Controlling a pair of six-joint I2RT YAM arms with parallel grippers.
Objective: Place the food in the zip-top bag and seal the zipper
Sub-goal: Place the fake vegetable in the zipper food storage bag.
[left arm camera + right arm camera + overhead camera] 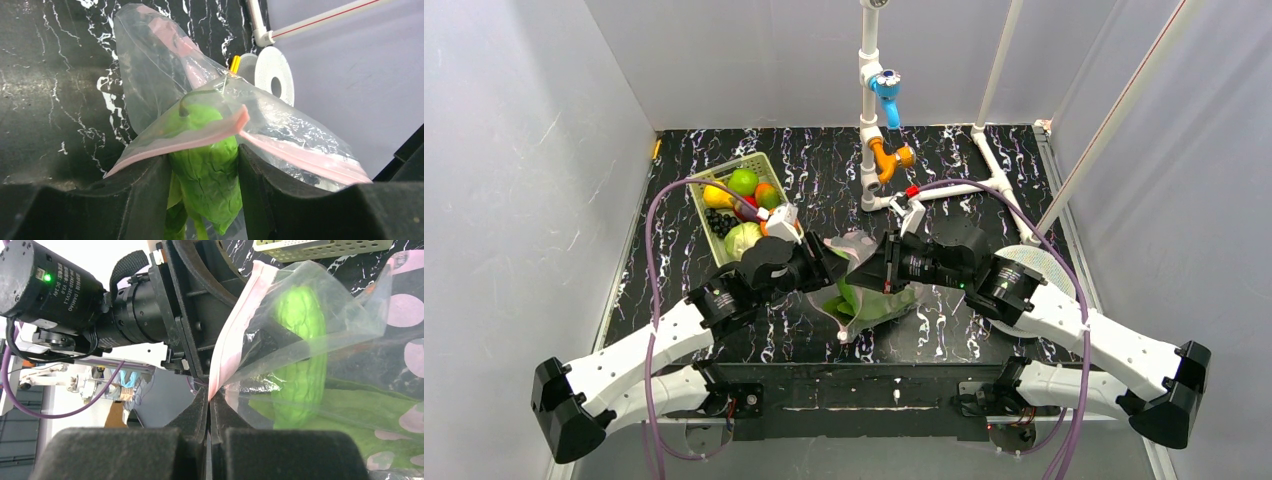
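Fingers first. Left fingers stand about half open and are clamped on the bitter melon, one on each side. Right fingers are fully closed, pinching the zipper at its edge and holding the bag mouth up off the counter.

Bag sits mid-counter between the two arms, part lifted, floppy. Basket with the rest of the food is at the left rear, well apart.

Orientation: the long axis of the bitter melon runs along the left fingers' reach. The curved stem end points forward into the mouth and the other end trails back toward the wrist. Stem end looks part-way under the film. How deep, I cannot tell.

Risks, as judged:
- One zipper lip is folded across the bitter melon. Pushing on could shove the whole bag instead of entering it.
- Right pinch is on thin strip only. A tug from the left could pull it free and let the mouth collapse.
- Bitter melon left across the zipper would block the seal.
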